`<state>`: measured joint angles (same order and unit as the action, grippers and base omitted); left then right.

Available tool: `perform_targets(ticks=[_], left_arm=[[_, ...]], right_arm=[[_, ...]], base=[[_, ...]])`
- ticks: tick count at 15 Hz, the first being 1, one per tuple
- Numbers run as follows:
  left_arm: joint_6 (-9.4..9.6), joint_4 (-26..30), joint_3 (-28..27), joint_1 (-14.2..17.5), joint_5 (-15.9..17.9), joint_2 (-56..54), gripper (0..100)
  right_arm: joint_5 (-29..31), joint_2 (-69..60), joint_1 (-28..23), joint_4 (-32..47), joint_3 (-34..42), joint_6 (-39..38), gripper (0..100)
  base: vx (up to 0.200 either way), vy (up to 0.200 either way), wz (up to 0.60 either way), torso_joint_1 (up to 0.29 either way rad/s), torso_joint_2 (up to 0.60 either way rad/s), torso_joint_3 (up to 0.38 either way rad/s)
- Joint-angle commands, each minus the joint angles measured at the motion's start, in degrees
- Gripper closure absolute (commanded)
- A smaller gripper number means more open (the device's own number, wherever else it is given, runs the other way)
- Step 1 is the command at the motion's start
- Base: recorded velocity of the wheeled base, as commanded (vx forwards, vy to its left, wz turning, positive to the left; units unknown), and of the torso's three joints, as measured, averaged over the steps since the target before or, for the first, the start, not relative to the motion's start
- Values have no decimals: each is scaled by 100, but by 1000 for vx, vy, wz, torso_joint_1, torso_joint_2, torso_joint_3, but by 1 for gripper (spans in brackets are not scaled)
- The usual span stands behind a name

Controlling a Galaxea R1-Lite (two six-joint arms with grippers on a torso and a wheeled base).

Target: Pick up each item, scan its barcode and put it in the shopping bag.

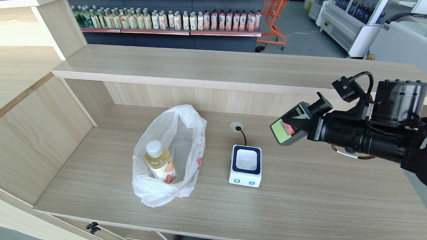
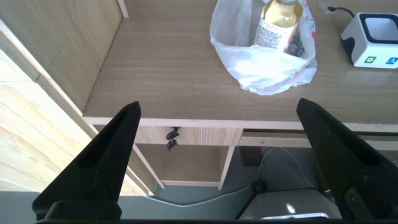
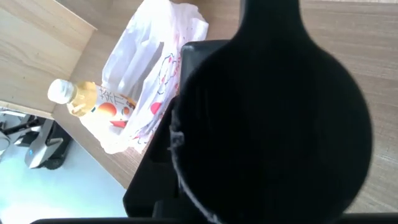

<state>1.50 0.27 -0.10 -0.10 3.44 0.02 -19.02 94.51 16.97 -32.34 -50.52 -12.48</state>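
A small box [image 1: 287, 129] is being gripped by the right gripper [image 1: 307, 120], whose jaws are being closed on it. The box is being held in the air above the counter [image 1: 302, 208], to the right of the scanner [image 1: 246, 165] and apart from it. Its green and red face is being turned toward the side of the scanner, most probably so that the barcode can be read. The barcode itself cannot be made out. The scan is being judged as not yet done, because the box is not being held over the scanner window.

The shopping bag [image 1: 195, 133] is being kept on the counter just left of the scanner, and its mouth is being left open so that items can be dropped in. One bottle [image 1: 158, 160], with a white cap and a yellowish drink, is being contained in it, a little tilted. The left gripper [image 2: 219, 124] is being held high before the counter's front edge, with fingers wide apart and nothing between them.
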Motion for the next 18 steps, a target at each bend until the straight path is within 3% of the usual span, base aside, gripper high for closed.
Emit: perform_targets(ticks=[1, 3, 7, 10, 13, 18], left_arm=[[-1, 0, 10, 1, -1, 6, 0], [-1, 0, 1, 1, -1, -2, 0], [8, 0, 1, 1, -1, 6, 0], [8, 0, 1, 1, -1, 6, 0], [17, 0, 1, 1, -1, 6, 0], [8, 0, 1, 1, -1, 6, 0]], right_arm=[[-5, -768, -132, 334, 227, -9, 100], [-23, -979, -132, 826, 235, -35, 100], [-5, -996, -132, 896, 191, -360, 100], [3, -1005, -141, 905, 235, -378, 100], [3, -1005, -141, 905, 279, -395, 100], [12, -1005, -141, 905, 367, -395, 100]], base=[[0, 0, 0, 0, 0, 0], [0, 0, 0, 0, 0, 0], [0, 0, 0, 0, 0, 0], [-200, 200, 0, 12, 9, -1], [0, 0, 0, 0, 0, 0], [0, 200, 0, 10, 3, 0]])
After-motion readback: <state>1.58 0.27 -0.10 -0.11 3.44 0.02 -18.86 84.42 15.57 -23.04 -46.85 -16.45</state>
